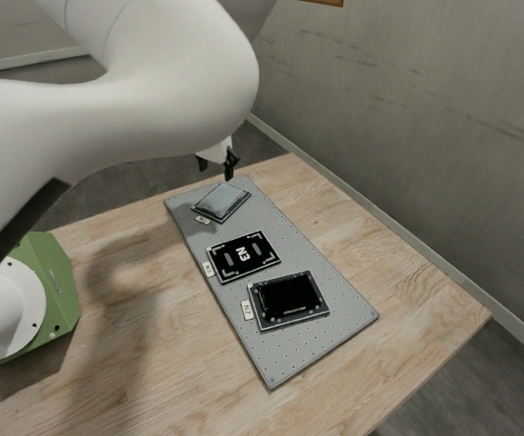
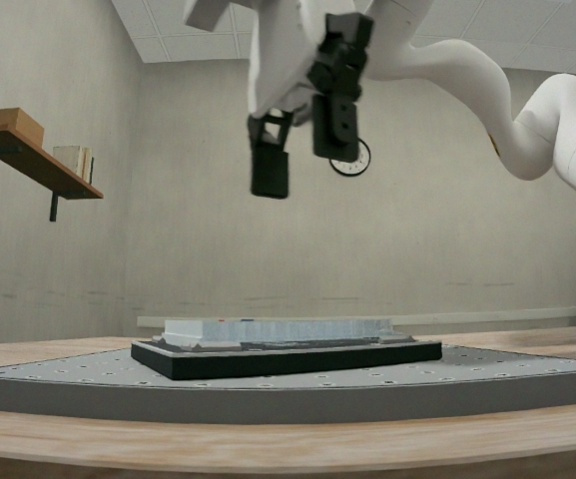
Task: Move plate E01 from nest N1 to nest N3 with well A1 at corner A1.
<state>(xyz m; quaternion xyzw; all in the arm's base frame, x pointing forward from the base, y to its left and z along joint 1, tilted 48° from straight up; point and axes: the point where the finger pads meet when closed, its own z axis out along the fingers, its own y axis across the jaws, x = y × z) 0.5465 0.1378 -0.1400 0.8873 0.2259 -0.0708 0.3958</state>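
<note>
A white arm reaches over the wooden table (image 1: 393,300) toward its far end, where the gripper (image 2: 303,165) hangs in open air above plate E01 (image 1: 222,199), its jaws spread wide and holding nothing. In the exterior view a broad band of bare wall shows between the black fingertips (image 2: 269,175) and the pale plate's top (image 2: 283,327), so the tool is well apart from it.

Plate E01 sits in nest N1 (image 2: 288,360), the black base nearest the table's far edge, on the grey perforated deck (image 1: 299,356). Its small sign (image 1: 202,219) lies just beside it on the side toward the arm's green base (image 1: 55,291).

Landing nest N3 (image 1: 242,256) lies in the middle of the deck, its white corner marks and name uncovered. Dark plate E07 (image 1: 287,295) rests on nest N2 (image 1: 271,323), the one closest to the table's near edge.

The deck runs lengthwise between far and near edges, with bare wood showing along both long sides; the right-hand strip widens toward the table's right corner.
</note>
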